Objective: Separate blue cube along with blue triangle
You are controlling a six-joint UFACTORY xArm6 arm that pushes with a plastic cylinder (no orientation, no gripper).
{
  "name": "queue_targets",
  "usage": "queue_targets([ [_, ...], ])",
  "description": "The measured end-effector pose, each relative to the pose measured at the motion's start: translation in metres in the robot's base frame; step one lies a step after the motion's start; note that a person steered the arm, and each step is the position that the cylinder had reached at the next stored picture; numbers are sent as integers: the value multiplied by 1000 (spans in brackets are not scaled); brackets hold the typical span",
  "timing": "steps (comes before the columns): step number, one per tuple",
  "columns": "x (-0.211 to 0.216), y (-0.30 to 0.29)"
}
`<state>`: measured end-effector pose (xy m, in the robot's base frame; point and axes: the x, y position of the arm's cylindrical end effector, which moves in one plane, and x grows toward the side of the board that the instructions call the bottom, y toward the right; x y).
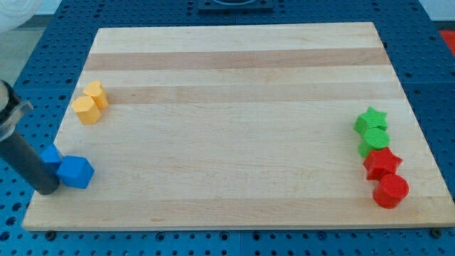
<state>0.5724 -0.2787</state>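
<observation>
The blue cube (76, 172) sits near the board's bottom-left corner. The blue triangle (50, 155) lies just up and to the left of it, touching it, partly hidden behind my rod. My rod comes in from the view's left edge, and my tip (47, 190) rests on the board just left of the blue cube and below the blue triangle, close against both.
Two yellow blocks (90, 103) sit together at the board's left edge, above the blue pair. At the right edge stand a green star (370, 119), a green block (374, 142), a red star (382, 163) and a red cylinder (390, 190) in a column. The wooden board (234, 128) lies on a blue perforated table.
</observation>
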Motion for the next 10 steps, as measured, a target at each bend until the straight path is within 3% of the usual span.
queue_targets([
  [2,-8,-26],
  [8,-33,27],
  [10,-48,-7],
])
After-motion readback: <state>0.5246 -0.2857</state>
